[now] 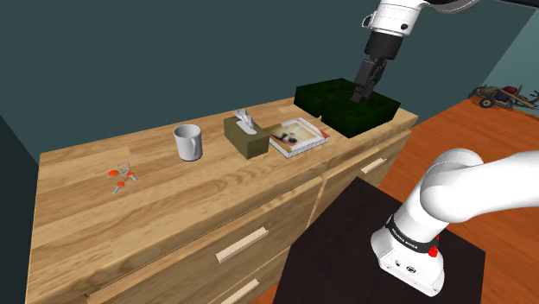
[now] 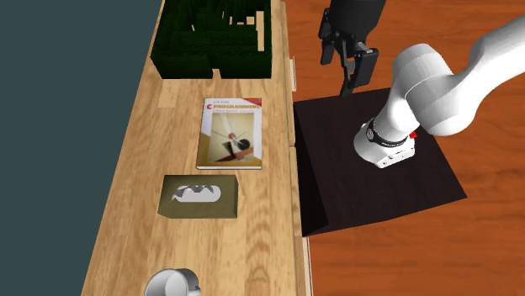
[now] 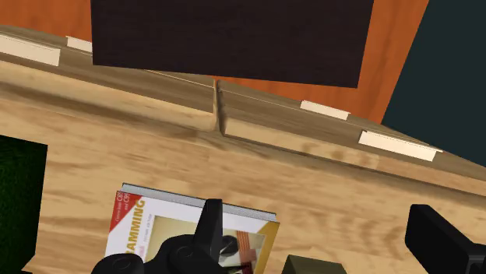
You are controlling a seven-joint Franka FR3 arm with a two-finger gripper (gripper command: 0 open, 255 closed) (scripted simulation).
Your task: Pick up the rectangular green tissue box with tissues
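- A long wooden dresser (image 1: pixel 86 164) with drawers carries everything; an orange-brown floor lies in front of it and a dark teal wall behind.
- The robot's black stand (image 2: pixel 370 181) sits against the drawer fronts, and the white arm (image 1: pixel 484 190) rises from it and bends back over the dresser top.
- A dark green tray of compartments (image 1: pixel 345 104) lies at the shoulder view's right end of the top, with the hand off to its side, toward the dresser's front.
- A programming book (image 2: pixel 230 134) lies flat between that tray and the tissue box.
- The olive-green tissue box (image 1: pixel 250 136) rests flat near the middle of the top, white tissue poking out of its slot, with the book just beside it and not touching.
- A grey mug (image 1: pixel 188 142) stands upright on the box's other side.
- Small orange and grey items (image 1: pixel 121 177) lie further left in the shoulder view, well apart from the rest.
- The black gripper (image 1: pixel 361 86) hangs off to the tray's side with its fingers spread apart and nothing between them; the tissue box lies low and well off to the shoulder view's left, beyond the book.
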